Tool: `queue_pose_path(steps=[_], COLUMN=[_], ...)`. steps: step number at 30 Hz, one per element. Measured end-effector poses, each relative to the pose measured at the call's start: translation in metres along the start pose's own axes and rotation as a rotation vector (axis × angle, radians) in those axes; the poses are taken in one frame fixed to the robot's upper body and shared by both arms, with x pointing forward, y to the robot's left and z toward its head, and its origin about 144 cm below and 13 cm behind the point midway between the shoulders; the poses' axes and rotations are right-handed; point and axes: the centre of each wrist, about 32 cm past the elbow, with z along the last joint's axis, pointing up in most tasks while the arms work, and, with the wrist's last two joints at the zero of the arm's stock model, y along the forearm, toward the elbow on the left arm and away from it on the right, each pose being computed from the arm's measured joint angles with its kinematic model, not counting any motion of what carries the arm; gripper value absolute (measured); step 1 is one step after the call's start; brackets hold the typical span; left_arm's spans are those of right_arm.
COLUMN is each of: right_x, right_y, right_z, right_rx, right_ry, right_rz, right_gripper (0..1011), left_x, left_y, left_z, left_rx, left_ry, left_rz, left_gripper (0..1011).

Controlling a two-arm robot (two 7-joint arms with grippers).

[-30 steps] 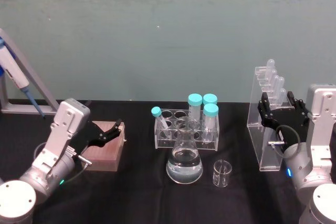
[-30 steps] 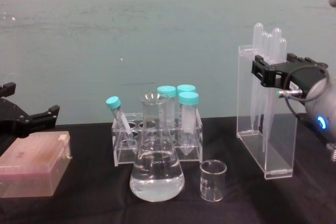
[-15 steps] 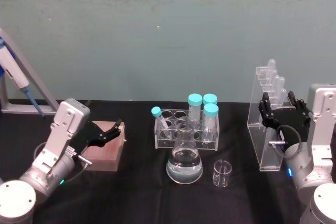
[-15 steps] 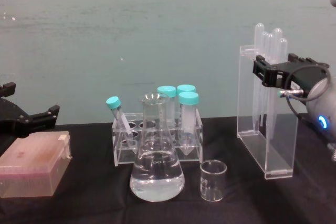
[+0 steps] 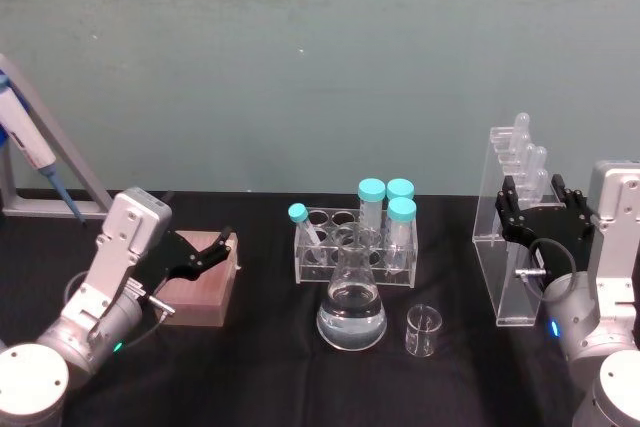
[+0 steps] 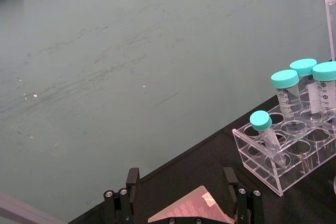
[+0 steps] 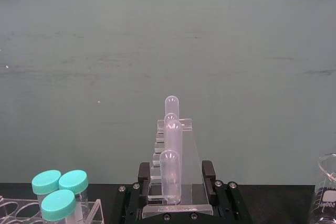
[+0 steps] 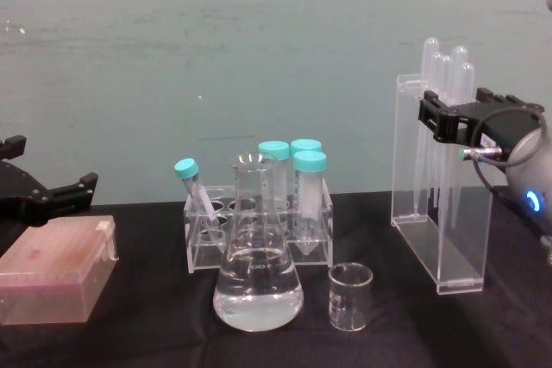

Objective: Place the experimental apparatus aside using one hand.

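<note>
- Black is seen on the surface (image 5: pixel 250 377) and the fingers (image 7: pixel 208 170) of the right gripper (image 5: pixel 541 205).
- Turquoise caps (image 5: pixel 371 189) are carried by clear tubes (image 5: pixel 372 215).
- The acrylic stand (image 8: pixel 440 247), flask (image 8: pixel 257 295) and beaker (image 8: pixel 350 297) are left colourless.
- The box (image 8: pixel 52 277) is tinted pinkish-brown.
- The wall (image 5: pixel 300 67) is painted teal.

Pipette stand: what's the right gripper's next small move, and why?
Probably slide the pipette stand slightly to the robot's right. The right gripper grips its top, it stands upright on the table, and the beaker and flask sit to its left. The left gripper idles open by the pink box.
</note>
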Motion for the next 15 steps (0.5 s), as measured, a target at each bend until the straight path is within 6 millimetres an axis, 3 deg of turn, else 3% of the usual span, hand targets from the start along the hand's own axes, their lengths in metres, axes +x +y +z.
queue_pose_path(steps=[15], right_x=[0.0022], right_y=[-0.0002], right_z=[-0.0015], right_rx=[0.012], right_ry=[0.004], right_rz=[0.007], right_gripper=[599], left_x=[0.0], left_y=[0.0], left_z=[0.0], left_rx=[0.0], left_ry=[0.0], left_rz=[0.0], left_gripper=[1000])
